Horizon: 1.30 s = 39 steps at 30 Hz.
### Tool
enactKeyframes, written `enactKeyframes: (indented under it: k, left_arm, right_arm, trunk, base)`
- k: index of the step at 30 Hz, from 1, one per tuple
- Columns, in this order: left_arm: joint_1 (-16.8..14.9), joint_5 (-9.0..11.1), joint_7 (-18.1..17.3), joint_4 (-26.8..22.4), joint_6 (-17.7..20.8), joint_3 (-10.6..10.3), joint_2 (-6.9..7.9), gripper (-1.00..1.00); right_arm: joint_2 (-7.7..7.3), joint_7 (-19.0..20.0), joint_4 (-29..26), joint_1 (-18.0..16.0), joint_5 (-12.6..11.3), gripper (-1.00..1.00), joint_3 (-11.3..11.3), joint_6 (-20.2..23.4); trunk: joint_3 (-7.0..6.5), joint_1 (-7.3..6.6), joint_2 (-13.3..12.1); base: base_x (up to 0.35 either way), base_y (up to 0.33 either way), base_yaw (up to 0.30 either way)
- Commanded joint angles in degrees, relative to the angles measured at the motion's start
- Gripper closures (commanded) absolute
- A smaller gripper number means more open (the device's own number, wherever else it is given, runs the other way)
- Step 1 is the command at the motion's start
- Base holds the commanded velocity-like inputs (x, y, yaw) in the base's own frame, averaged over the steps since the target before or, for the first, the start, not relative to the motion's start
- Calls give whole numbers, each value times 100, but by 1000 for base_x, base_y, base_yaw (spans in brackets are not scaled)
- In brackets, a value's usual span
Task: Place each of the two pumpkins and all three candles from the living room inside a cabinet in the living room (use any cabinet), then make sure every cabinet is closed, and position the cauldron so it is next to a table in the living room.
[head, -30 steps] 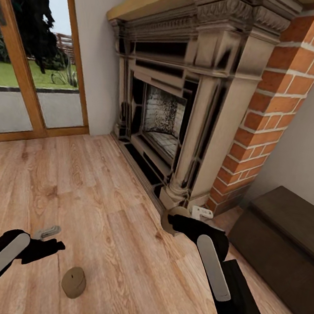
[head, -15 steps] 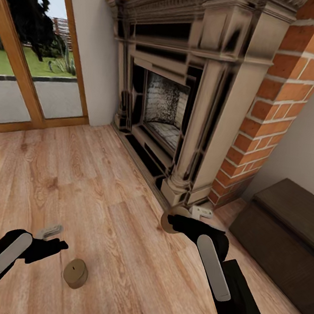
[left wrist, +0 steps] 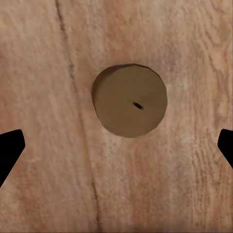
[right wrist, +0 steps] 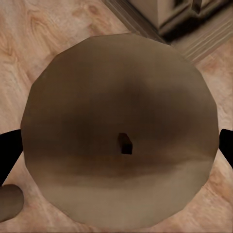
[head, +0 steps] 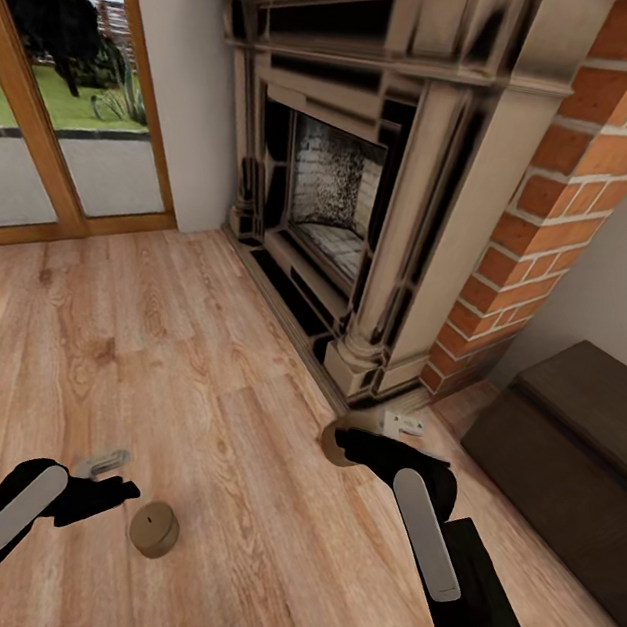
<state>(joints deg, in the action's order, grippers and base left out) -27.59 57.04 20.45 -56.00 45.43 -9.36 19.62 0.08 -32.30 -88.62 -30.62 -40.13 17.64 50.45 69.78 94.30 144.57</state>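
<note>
The right gripper (head: 345, 444) is squeezing a candle (head: 336, 444) between its fingers and holding it up off the floor (head: 235, 423), near the foot of the fireplace (head: 373, 191). In the right wrist view that candle (right wrist: 119, 131) is looking big and round, with its tiny wick in the middle. The left gripper (head: 118, 490) is hanging wide open with nothing in it. Another candle (head: 155, 529) is sitting on the floor just beside it, between the open fingertips in the left wrist view (left wrist: 130, 99). The cabinet (head: 576, 446) is standing by the brick wall, closed.
</note>
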Motion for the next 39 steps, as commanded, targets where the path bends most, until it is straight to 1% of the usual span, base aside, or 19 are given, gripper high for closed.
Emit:
enactKeyframes:
  k: [1, 3, 5, 7, 9, 10, 12, 13, 15, 25, 39]
  left_arm:
    - [-2, 61, 49, -7, 1, -20, 5, -100]
    - [-2, 58, -78, -18, 1, -24, -7, -100]
    - [-2, 35, -324, -19, -4, -31, -15, -100]
    - [-1, -54, -488, -6, -6, -36, -18, -100]
    - [-1, -156, -550, 1, -7, -38, -19, -100]
    - [-1, -236, -585, 6, -6, -35, -19, -100]
    - [-1, -288, -606, 5, -7, -33, -25, -100]
    - [-1, -310, -615, 2, -8, -31, -24, -100]
    - [-1, -324, -619, -3, -8, -31, -22, -100]
    - [-1, -342, -613, -12, -8, -22, -28, -100]
    - [-1, -334, -613, -5, -5, -23, -29, -100]
  right_arm:
    - [0, -66, -6, -5, -57, 100, 6, -2]
    - [0, -63, -6, -5, -60, 100, 10, -11]
    - [0, -56, -6, -5, -63, 100, 11, -15]
    - [0, -24, -6, -5, -75, 100, 11, -17]
    - [0, 93, -3, -5, -109, 100, 12, -17]
    - [0, 314, 4, -5, -139, 100, 7, -17]
    - [-8, 611, 12, -5, -158, 100, 2, -18]
    - [-13, 764, 12, -5, -166, 100, -3, -18]
    - [-11, 829, 7, -5, -169, 100, -3, -18]
    - [0, 874, 13, -5, -171, 100, -5, -18]
    - [0, 866, 18, -5, -171, 100, -5, -19]
  trunk:
    - [28, 1, 4]
    - [72, 6, 7]
    - [116, 11, 9]
    - [161, 16, 12]
    - [205, 22, 15]
    - [227, 24, 16]
    - [271, 29, 19]
    - [271, 29, 19]
    - [271, 29, 19]
    - [271, 29, 19]
    - [271, 29, 19]
  base:
    - [0, 0, 0]
    - [0, 0, 0]
    - [0, 0, 0]
    - [0, 0, 0]
    - [0, 0, 0]
    - [0, 0, 0]
    - [0, 0, 0]
    - [0, 0, 0]
    - [0, 0, 0]
    - [7, 0, 0]
    - [158, 0, 0]
